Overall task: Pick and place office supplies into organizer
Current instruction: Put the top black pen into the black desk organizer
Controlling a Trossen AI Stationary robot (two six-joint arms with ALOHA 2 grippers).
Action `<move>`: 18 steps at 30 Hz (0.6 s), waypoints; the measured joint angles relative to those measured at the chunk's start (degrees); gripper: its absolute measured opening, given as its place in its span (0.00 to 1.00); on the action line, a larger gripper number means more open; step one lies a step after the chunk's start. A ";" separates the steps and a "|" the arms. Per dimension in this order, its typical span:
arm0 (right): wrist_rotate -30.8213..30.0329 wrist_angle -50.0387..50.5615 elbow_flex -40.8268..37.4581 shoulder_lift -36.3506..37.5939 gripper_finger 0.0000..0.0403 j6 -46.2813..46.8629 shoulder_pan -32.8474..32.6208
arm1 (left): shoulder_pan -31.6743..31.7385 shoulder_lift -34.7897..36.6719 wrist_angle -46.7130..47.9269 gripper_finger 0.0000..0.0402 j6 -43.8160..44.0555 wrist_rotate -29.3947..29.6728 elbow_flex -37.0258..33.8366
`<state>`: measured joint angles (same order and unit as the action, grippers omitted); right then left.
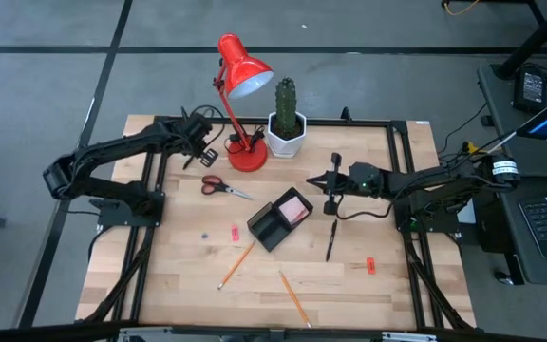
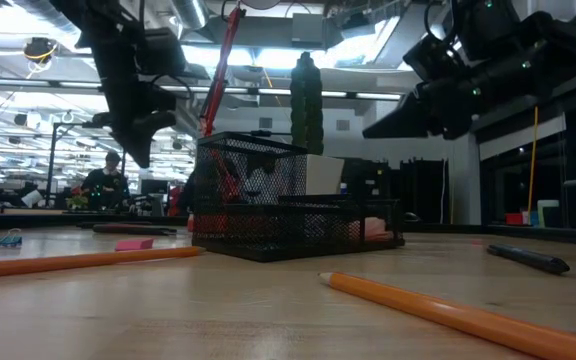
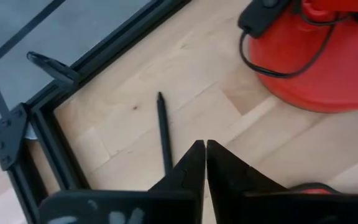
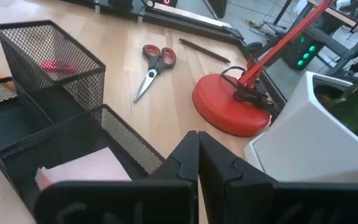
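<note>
Hovering beside the lamp base (image 3: 328, 56), the left hand (image 3: 205, 163) is pinched nearly closed, holding nothing.

**Materials and finishes**

Table (image 1: 188, 275), centre of the high view: pale wood planks, visible grain, smooth satin finish, framed by matt black metal rails (image 3: 48, 118). Organizer (image 4: 48, 68): black wire mesh, matt. Sticky-note pad (image 4: 89, 167) inside it: pink paper. Lamp base (image 4: 229, 106) and shade (image 1: 245, 68): glossy red, smooth. Plant pot (image 4: 303, 137): smooth white, faint sheen. Scissors (image 4: 152, 68): bright metal blades, red plastic-looking handles. Pencils (image 2: 468, 315): orange, smooth painted coat. Pen (image 3: 163, 130): matt black. Gripper fingers (image 3: 225, 177): matt black plastic, layered texture.
</note>
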<state>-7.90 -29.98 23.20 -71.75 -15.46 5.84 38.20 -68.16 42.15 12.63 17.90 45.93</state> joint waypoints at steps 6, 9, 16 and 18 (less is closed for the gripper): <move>0.00 1.33 0.00 0.00 0.02 -0.02 0.01 | 1.18 0.00 -0.35 0.19 -2.38 -0.03 0.00; -0.02 1.51 0.00 0.00 0.02 -0.02 0.01 | 1.47 -0.12 -0.53 0.27 -2.28 -1.16 0.00; -0.02 1.51 0.00 0.00 0.02 -0.02 0.01 | 3.41 -4.79 -0.44 0.36 -0.40 -1.26 0.00; -0.02 1.51 0.00 0.00 0.02 -0.02 0.01 | 4.73 -7.11 -0.54 0.36 -1.31 -1.33 0.00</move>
<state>-7.92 -28.47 23.20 -71.75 -15.49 5.85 42.94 -75.27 41.61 11.32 16.57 45.93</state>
